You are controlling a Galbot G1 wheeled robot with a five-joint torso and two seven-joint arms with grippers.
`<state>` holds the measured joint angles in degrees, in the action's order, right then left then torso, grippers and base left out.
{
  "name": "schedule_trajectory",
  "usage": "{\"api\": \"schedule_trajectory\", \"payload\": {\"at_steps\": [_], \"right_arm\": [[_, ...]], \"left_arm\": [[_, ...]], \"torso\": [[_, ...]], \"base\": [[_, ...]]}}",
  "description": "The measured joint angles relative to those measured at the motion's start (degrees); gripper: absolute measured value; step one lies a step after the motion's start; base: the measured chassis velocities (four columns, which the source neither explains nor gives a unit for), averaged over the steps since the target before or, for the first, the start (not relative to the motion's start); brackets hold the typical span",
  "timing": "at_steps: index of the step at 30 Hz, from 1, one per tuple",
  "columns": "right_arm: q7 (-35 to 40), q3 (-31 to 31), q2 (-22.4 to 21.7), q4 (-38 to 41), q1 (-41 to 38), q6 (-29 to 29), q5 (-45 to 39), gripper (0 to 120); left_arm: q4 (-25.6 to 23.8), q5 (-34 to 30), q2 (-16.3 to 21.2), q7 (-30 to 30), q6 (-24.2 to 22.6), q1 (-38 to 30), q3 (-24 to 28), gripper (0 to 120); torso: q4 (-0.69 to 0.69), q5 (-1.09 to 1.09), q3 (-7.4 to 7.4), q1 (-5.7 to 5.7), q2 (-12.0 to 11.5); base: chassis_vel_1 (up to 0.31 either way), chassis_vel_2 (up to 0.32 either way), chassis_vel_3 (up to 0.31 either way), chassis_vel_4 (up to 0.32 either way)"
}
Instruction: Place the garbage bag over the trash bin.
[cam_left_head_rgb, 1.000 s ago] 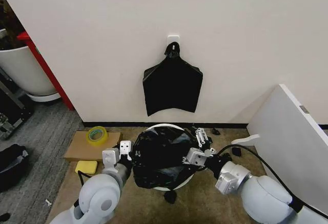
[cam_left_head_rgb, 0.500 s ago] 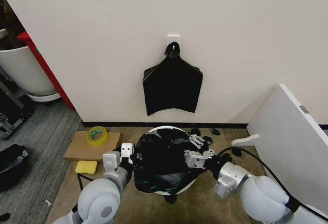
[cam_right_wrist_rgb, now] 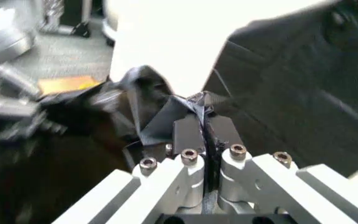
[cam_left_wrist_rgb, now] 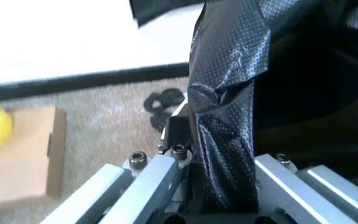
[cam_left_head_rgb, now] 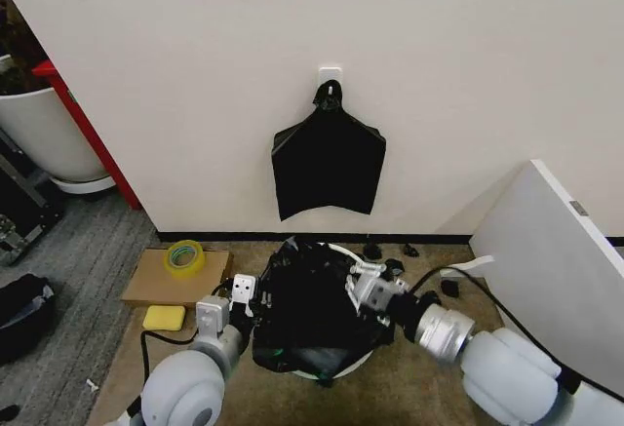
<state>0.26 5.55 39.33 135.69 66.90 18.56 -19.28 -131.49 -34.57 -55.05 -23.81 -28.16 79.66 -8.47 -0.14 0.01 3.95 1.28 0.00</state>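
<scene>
The garbage bag (cam_left_head_rgb: 310,309) drapes over the trash bin (cam_left_head_rgb: 341,251), whose white rim peeks out at the far side and near the bottom, on the carpeted floor below the wall. The left pincer (cam_left_head_rgb: 241,299) is clamped on the bag's left edge; the left wrist view shows plastic bunched between its fingers (cam_left_wrist_rgb: 177,133). The right pincer (cam_left_head_rgb: 363,285) pinches a fold at the bag's right side, its fingers (cam_right_wrist_rgb: 188,133) pressed together on the film. A flat black bundle of bags (cam_left_head_rgb: 329,161) hangs on the wall above.
</scene>
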Motion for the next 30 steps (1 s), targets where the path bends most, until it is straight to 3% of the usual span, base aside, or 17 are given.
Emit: {"api": "schedule_trajectory", "payload": {"at_steps": [8,12,16,21,27,30], "right_arm": [[11.1,0.9,0.7,-2.0,-5.7,8.2,-22.3,0],[13.5,0.9,0.6,-4.9,-7.5,10.9,-27.9,0],[13.0,0.7,-0.2,-8.3,-7.4,12.7,-28.3,0],[10.2,0.8,-1.7,-10.0,-5.8,12.8,-26.8,0],[7.0,3.3,-3.1,-9.6,-4.8,12.2,-32.6,0],[7.1,5.0,-2.8,-8.2,-4.3,10.8,-35.3,13]], "left_arm": [[-0.1,14.0,0.9,7.4,7.0,3.9,-0.7,1],[-0.3,19.2,1.2,10.6,10.7,6.0,-1.8,1],[-0.8,22.9,1.4,12.7,14.5,7.7,-2.9,1],[-0.8,22.7,1.0,12.4,15.6,8.0,-4.2,1],[-0.6,21.2,0.5,11.0,15.9,8.2,-4.9,1],[-0.5,19.6,0.0,10.0,15.4,8.4,-5.1,1]], "torso": [[0.0,0.0,0.0,0.0,0.0],[0.01,0.0,0.0,0.0,0.0],[0.0,0.01,0.0,0.01,0.0],[0.0,0.01,0.0,0.01,0.0],[-0.01,0.0,0.0,0.01,0.0],[0.0,0.01,0.0,0.01,0.0]], "base": [[0.0,0.0,0.0,0.0],[0.0,0.0,0.0,0.0],[0.0,0.0,0.0,0.0],[0.0,0.0,0.0,0.0],[0.0,0.0,0.0,0.0],[0.0,0.0,0.0,0.0]]}}
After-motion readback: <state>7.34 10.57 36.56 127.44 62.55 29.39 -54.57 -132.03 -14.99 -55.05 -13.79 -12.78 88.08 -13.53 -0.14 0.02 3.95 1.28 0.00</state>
